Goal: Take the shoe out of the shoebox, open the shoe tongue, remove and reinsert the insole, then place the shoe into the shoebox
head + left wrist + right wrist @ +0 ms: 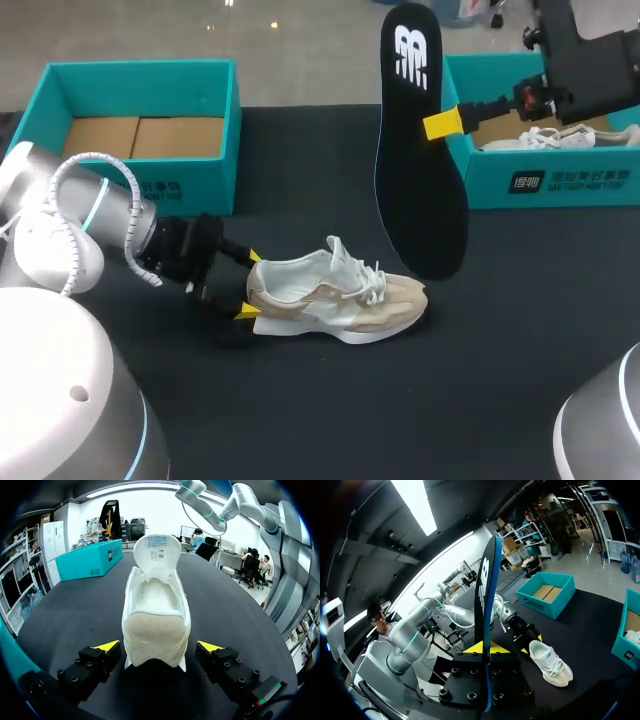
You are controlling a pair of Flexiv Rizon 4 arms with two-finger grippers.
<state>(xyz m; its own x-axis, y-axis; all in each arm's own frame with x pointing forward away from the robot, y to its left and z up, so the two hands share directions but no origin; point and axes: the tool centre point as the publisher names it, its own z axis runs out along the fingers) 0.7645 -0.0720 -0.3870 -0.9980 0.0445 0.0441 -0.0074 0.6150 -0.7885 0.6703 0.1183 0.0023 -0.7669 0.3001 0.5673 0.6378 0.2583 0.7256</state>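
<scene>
One beige shoe (335, 295) lies on our tabletop (500, 350), our left gripper (250, 285) open astride its heel; our right gripper (434, 124) clamps one black insole (418, 160) upright.

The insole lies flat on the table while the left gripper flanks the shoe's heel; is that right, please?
No: the head view shows the insole held upright in the right gripper; the left gripper does flank the heel of the shoe.

Two teal shoeboxes (190, 185), two pale shoes (340, 295), one black insole (420, 170).
</scene>
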